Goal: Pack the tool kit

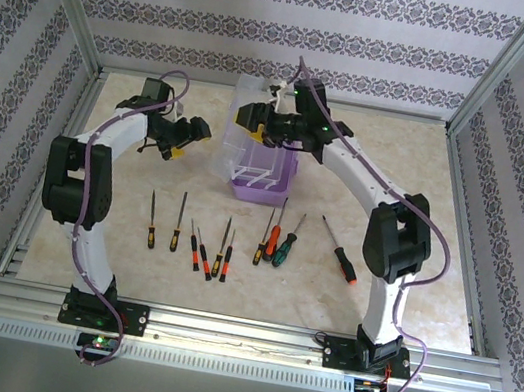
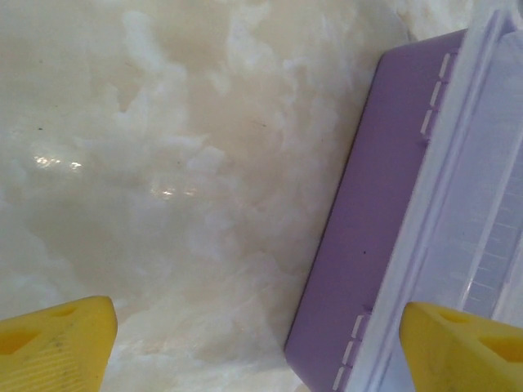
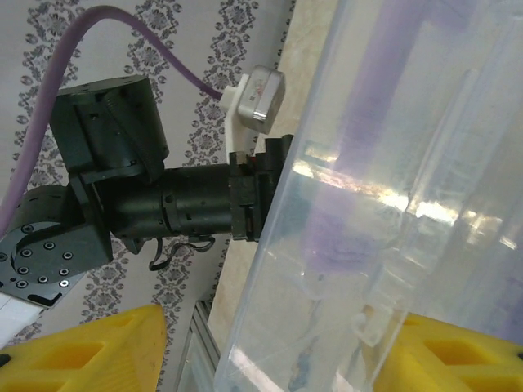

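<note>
The tool kit's purple box (image 1: 264,186) stands at mid-table with its clear lid (image 1: 246,102) raised upright. Several screwdrivers lie in a row in front of it, from a black-handled one (image 1: 152,222) on the left to an orange-handled one (image 1: 341,253) on the right. My left gripper (image 1: 182,141) is open at the box's left side. In the left wrist view the box's purple wall (image 2: 359,220) runs between the fingers of the left gripper (image 2: 257,347). My right gripper (image 1: 255,122) is open and straddles the lid (image 3: 376,188) of the box; its left finger (image 3: 98,351) stands apart from the lid's edge.
The row of screwdrivers includes a green-handled one (image 1: 285,249) and a pair with orange grips (image 1: 199,251). Aluminium frame rails (image 1: 219,326) border the marble table at the front and sides. The left arm's wrist (image 3: 147,204) is close beside the lid.
</note>
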